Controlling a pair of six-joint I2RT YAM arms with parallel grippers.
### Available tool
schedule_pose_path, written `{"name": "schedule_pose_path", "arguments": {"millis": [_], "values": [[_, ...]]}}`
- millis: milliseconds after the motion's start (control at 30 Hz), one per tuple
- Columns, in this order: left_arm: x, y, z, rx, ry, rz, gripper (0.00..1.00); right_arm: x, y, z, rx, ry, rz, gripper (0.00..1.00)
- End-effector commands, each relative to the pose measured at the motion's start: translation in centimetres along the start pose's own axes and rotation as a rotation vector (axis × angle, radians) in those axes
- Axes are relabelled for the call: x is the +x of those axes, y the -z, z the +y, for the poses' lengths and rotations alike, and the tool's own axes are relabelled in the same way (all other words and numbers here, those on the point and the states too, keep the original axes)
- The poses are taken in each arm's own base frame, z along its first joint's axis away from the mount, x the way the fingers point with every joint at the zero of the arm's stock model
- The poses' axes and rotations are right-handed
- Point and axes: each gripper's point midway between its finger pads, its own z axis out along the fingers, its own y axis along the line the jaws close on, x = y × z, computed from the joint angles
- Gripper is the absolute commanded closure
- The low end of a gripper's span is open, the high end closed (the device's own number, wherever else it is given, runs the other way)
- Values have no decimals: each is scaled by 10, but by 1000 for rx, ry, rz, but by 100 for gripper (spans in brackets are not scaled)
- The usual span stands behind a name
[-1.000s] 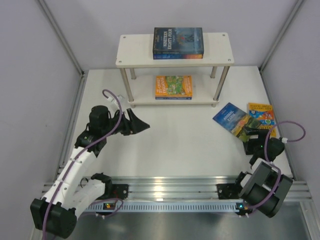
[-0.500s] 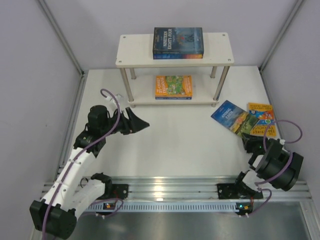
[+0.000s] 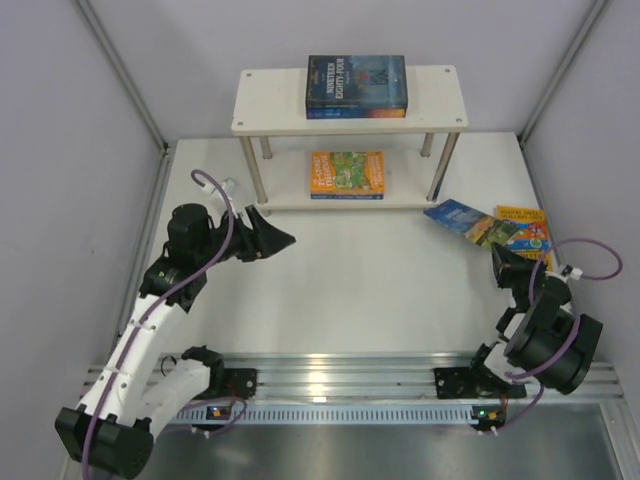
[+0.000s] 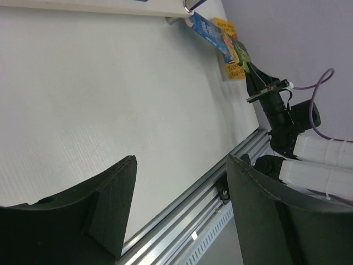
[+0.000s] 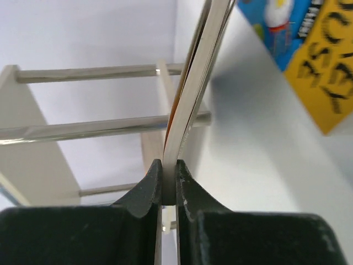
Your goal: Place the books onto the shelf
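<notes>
Your right gripper [image 5: 169,174] is clamped on the near edge of the blue book [image 3: 462,220], tilted up from the desk [image 3: 350,290] beside the yellow book [image 3: 525,235], while your left gripper [image 3: 278,240] hangs apart and empty, so the next move looks to be lifting it further up.

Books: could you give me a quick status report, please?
Right gripper shut on blue book. Left gripper open, empty. Yellow book lies close beside.

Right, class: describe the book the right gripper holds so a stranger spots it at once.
Find the cream two-tier shelf at the back and look right of its lower board. There the right gripper pinches a blue-and-sunset book by its edge. Unlike the orange-yellow book flat beside it, it tilts up off the table.
</notes>
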Motion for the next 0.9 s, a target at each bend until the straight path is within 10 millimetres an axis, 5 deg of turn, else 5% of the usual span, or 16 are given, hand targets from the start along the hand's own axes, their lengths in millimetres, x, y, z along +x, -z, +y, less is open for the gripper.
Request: {"name": "schedule_pose_path", "arguments": {"millis": [0,33,67,133,167,200,267,467,533,567,633,667,867], "values": [[-18,9,-17,23,-47,-60,29,9,18,25,-83,-31,6,100],[-21,10,-20,28,-47,-66,29,3,19,51,-142,27,-15,100],[-22,11,-20,27,-45,-69,29,2,17,34,-42,13,-13,100],[-22,12,-23,32,-35,-73,29,-21,18,76,-60,138,-107,100],[-23,13,-24,35,-33,-76,29,-24,21,57,68,174,-110,100],[-23,14,-26,39,-28,-78,29,-40,25,90,42,245,-165,100],[-24,16,-27,38,-29,-85,30,-47,33,102,85,306,-184,100],[-35,19,-31,23,-36,-115,30,-58,51,209,-23,432,-232,100],[-44,21,-38,25,-50,-135,30,-60,56,231,-29,455,-241,100],[-49,22,-39,16,-56,-149,30,-60,66,267,-83,498,-266,100],[-59,24,-46,17,-70,-169,30,-62,72,290,-91,519,-281,100],[-67,26,-50,16,-77,-189,30,-61,85,324,-141,561,-312,100],[-87,30,-73,68,-66,-226,30,-51,118,410,-247,632,-351,100]]}}
